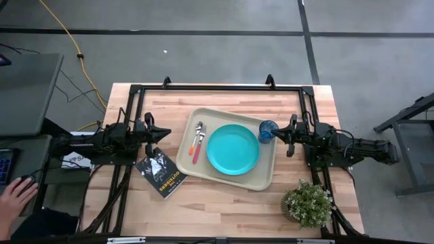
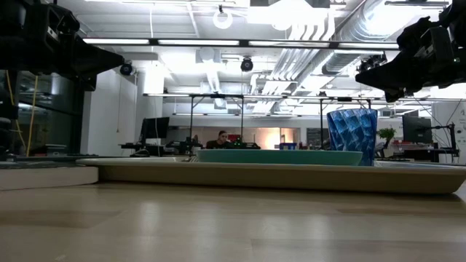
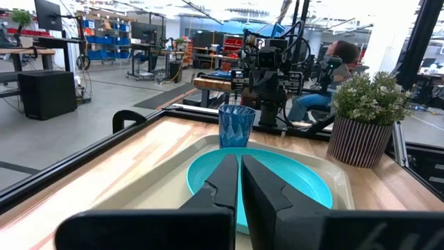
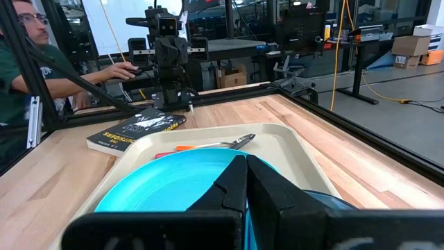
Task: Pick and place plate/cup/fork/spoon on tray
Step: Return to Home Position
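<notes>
Right jaws pressed together, empty, raised above the tabletop (image 1: 224,203). Cup (image 1: 268,130) stands upright just ahead of them in a tray (image 1: 203,163) corner, with the plate (image 1: 232,150) just beyond it, mid-tray. Left jaws also pressed together, empty, facing the tray's opposite side. Spoon (image 1: 198,129) and fork (image 1: 196,153) lie side by side on the tray, between left jaws and plate. Booklet (image 1: 161,173) just beside left jaws, off the tray. Plant (image 1: 308,202) near right jaws, off to one side.

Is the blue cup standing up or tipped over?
Standing up. The cup sits straight on the tray, with its open end on top, next to the plate.
</notes>
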